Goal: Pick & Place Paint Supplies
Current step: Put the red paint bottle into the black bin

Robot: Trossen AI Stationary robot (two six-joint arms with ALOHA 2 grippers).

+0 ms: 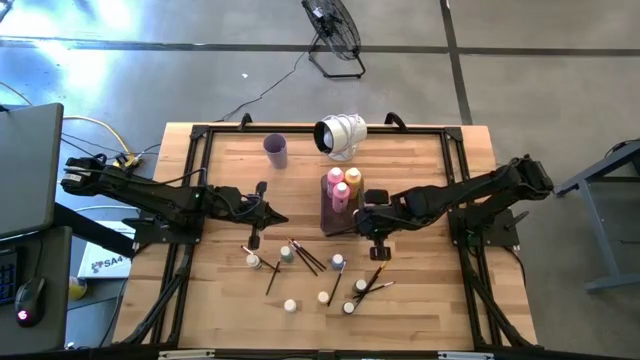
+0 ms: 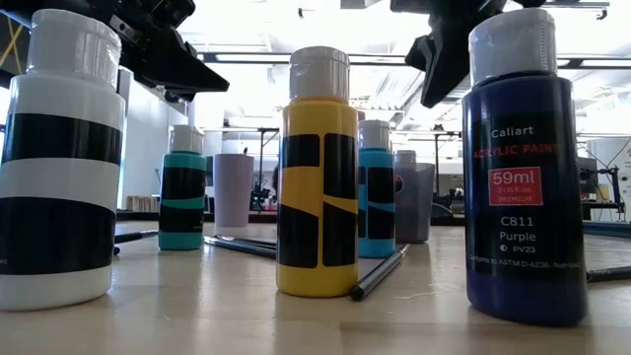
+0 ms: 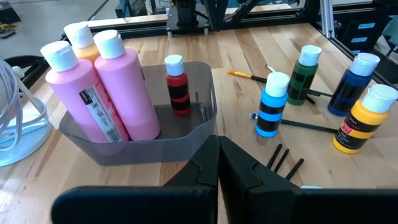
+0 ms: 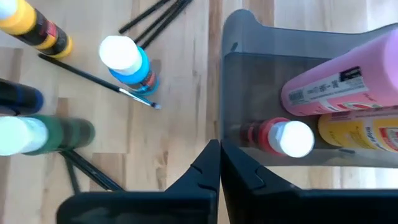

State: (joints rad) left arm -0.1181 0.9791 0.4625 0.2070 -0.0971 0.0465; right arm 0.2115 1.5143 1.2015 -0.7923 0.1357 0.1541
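A clear grey tray (image 1: 330,222) stands mid-table and holds two pink bottles (image 3: 118,87), an orange one (image 3: 81,38) and a small red bottle (image 3: 178,87), all upright. Several small white-capped bottles (image 1: 338,262) and thin paintbrushes (image 1: 305,256) are scattered on the wood nearer the front edge. My right gripper (image 4: 219,165) is shut and empty, hovering over the tray's near wall (image 4: 292,158) by the red bottle (image 4: 280,137). To the tray's left my left gripper (image 3: 217,163) waits above the table, shut and empty.
A lilac cup (image 1: 276,150) and a white round appliance (image 1: 342,135) stand at the far edge. Black frame rails (image 1: 190,200) border the table on both sides. In the low view, bottles such as the yellow one (image 2: 317,177) and the purple one (image 2: 523,187) stand near the front.
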